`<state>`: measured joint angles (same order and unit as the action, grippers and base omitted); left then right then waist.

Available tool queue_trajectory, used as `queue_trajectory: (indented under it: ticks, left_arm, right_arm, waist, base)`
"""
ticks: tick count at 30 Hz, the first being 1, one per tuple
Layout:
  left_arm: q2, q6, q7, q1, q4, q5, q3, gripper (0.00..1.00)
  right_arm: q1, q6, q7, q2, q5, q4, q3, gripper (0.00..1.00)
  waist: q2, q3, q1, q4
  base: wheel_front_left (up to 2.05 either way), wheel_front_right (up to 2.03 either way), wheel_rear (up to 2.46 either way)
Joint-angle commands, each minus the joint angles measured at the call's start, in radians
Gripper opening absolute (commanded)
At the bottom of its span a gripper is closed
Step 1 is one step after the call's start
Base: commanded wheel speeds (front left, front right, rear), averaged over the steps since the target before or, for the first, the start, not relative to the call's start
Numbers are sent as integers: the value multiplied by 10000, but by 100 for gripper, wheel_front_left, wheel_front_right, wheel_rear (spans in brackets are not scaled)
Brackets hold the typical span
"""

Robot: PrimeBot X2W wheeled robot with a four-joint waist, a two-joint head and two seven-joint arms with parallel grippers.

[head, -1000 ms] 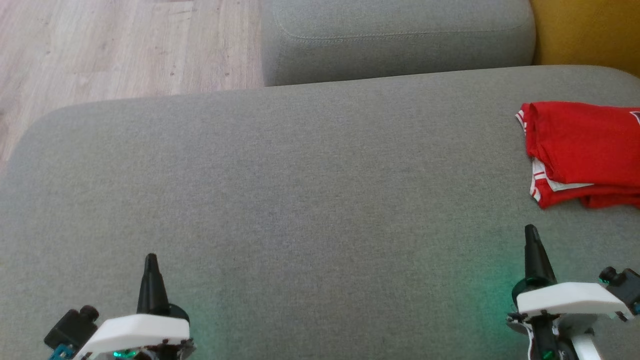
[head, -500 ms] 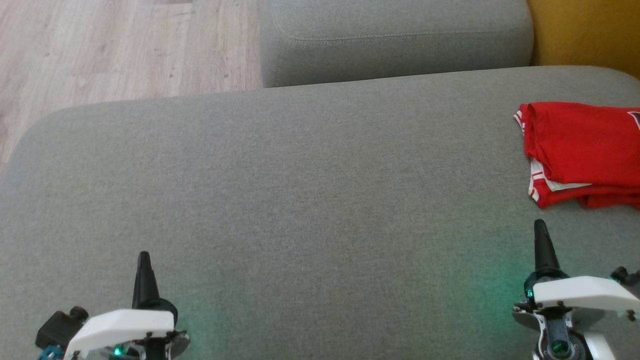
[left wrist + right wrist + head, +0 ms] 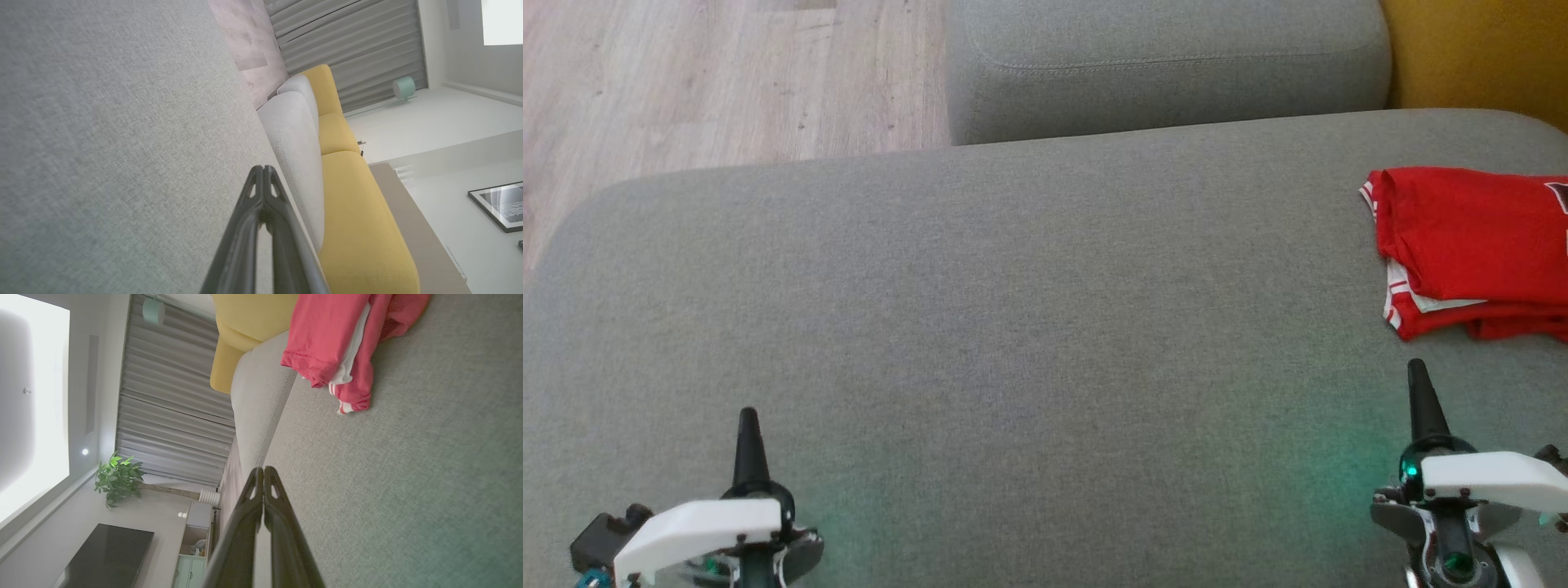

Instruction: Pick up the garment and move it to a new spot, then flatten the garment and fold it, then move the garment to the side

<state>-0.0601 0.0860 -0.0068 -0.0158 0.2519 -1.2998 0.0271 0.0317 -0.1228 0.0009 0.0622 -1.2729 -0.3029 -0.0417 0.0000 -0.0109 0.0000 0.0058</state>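
Right end effector [image 3: 1419, 369] closed, near folded garment [image 3: 1470, 237].

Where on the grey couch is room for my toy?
Nearly everywhere: the grey seat is bare from its left edge by the wooden floor across to the red garment, and from the back cushion down to the left fingers and right fingers. Only the far right, under the garment, is taken.
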Motion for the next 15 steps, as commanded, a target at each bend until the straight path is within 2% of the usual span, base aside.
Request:
queue_trajectory:
  ticks: [1,15]
  left_arm:
    - [-172,81,85,-522,-276,-287,-382,0]
    - [-163,280,538,-723,-171,-1969,-749,0]
  right_arm:
    - [579,-63,84,117,-323,407,77,0]
    - [665,-72,529,97,-2097,510,-207,0]
  waist:
    - [0,4,0,-3]
    - [0,44,0,-33]
  base:
    - [0,0,0]
    - [0,0,0]
